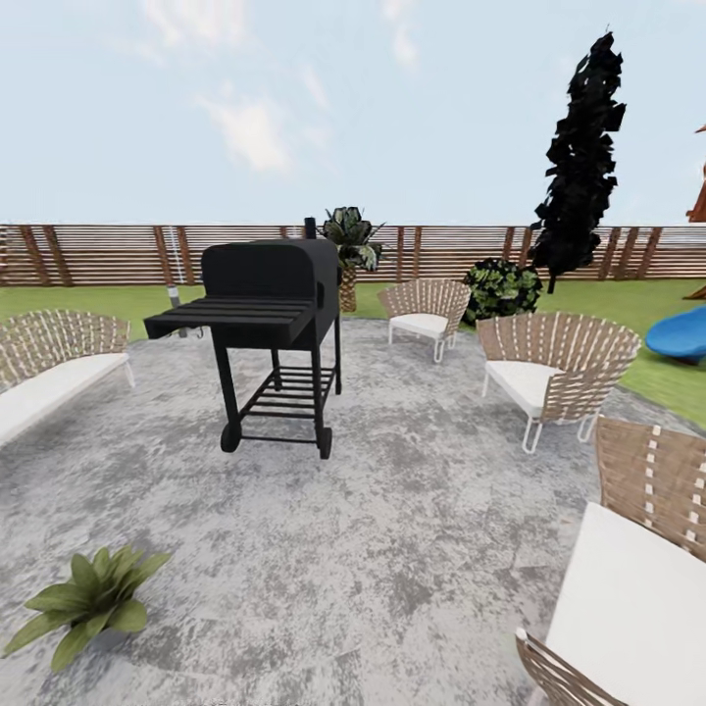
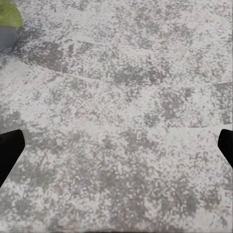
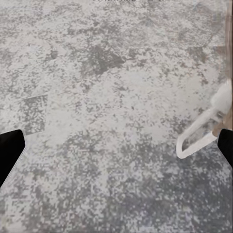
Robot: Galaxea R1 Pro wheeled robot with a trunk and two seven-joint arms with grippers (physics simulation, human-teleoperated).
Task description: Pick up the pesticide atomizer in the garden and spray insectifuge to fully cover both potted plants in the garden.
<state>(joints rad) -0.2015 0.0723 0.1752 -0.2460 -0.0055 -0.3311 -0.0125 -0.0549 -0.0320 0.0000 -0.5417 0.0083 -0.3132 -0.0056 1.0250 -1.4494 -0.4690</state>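
One potted plant (image 1: 93, 598), a low rosette of broad green leaves, sits on the grey stone patio near me on the left. In the left wrist view a green leaf and the grey pot (image 2: 7, 35) of a potted plant show at the frame's corner. My left gripper (image 2: 116, 155) hangs open over bare paving, its black fingers (image 2: 9, 150) far apart. My right gripper (image 3: 116, 153) is open too, above paving beside a white chair leg (image 3: 196, 136). The pesticide atomizer is out of view.
A black wheeled grill (image 1: 270, 333) stands ahead at the centre. Wicker chairs with white cushions ring the patio: left (image 1: 49, 368), back (image 1: 424, 309), right (image 1: 554, 373) and near right (image 1: 637, 579). A palm (image 1: 351, 245), round bush (image 1: 502, 289), dark tree (image 1: 580, 157) and fence (image 1: 98, 253) stand behind.
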